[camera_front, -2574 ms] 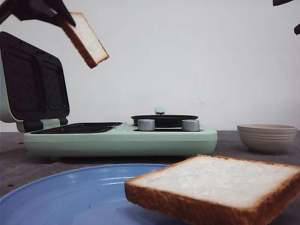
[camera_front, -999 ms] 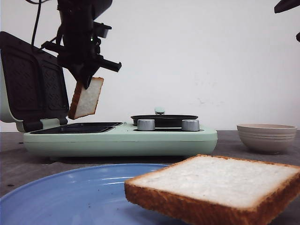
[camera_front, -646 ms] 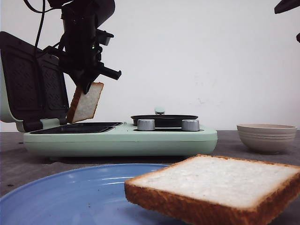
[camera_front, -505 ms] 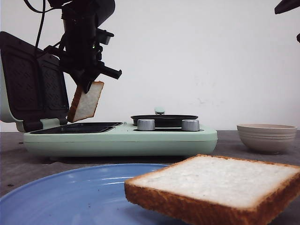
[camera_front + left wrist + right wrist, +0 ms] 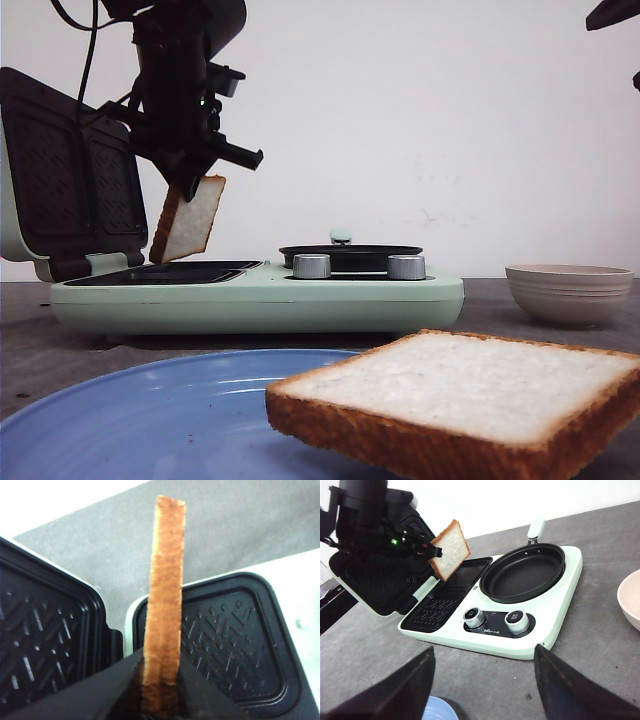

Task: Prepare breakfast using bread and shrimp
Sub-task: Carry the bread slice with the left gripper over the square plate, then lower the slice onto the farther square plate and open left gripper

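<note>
My left gripper point(image 5: 190, 180) is shut on a slice of bread point(image 5: 188, 220) and holds it on edge, tilted, just above the open press plates point(image 5: 165, 272) of the mint-green breakfast maker point(image 5: 260, 300). In the left wrist view the bread's crust point(image 5: 164, 605) stands between my fingers point(image 5: 120, 685) over a ribbed plate point(image 5: 225, 640). In the right wrist view the bread point(image 5: 450, 547) hangs over the far plate point(image 5: 465, 575). A second bread slice point(image 5: 460, 395) lies on the blue plate point(image 5: 150, 420) in front. My right gripper point(image 5: 482, 690) is open and empty, high above the table. No shrimp shows.
The press lid point(image 5: 70, 170) stands open at the left. A black round pan point(image 5: 350, 255) and two knobs point(image 5: 312, 266) sit on the maker's right half. A beige ribbed bowl point(image 5: 568, 292) stands at the right; its inside is hidden.
My left gripper has carried the bread down from the upper left to just above the press plates. In the last half second it shifted slightly right. The right arm has moved down slightly.
</note>
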Robot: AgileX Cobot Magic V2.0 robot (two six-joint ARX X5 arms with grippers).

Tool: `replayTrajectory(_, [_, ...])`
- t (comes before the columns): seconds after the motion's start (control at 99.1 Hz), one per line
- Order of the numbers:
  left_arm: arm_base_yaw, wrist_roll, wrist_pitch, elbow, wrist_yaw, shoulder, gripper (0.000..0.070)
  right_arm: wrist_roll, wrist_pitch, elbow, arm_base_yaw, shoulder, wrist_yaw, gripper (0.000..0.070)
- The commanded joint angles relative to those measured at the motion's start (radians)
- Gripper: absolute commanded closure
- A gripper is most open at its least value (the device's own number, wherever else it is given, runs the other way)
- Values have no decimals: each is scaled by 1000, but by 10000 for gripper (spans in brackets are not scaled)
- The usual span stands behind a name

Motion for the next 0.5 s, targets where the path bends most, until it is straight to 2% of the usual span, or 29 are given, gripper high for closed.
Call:
replayTrajectory(0.0, [-4, 14, 1, 27, -1, 31, 584, -9, 8, 13, 5, 2, 4, 311])
replayTrajectory(0.141, [-4, 13, -5, 27, -1, 35, 568, -9, 8, 13, 5, 2, 4, 311])
replayTrajectory(0.363, [-4, 13, 33, 27, -2, 35, 258, -12, 8, 13, 5, 2, 11, 311])
replayTrajectory(0.414, [-4, 13, 44, 27, -2, 34, 214, -12, 8, 13, 5, 2, 16, 311])
replayTrajectory(0.495, [-10, 13, 54, 30, -2, 34, 210, -12, 8, 13, 5, 2, 20, 311])
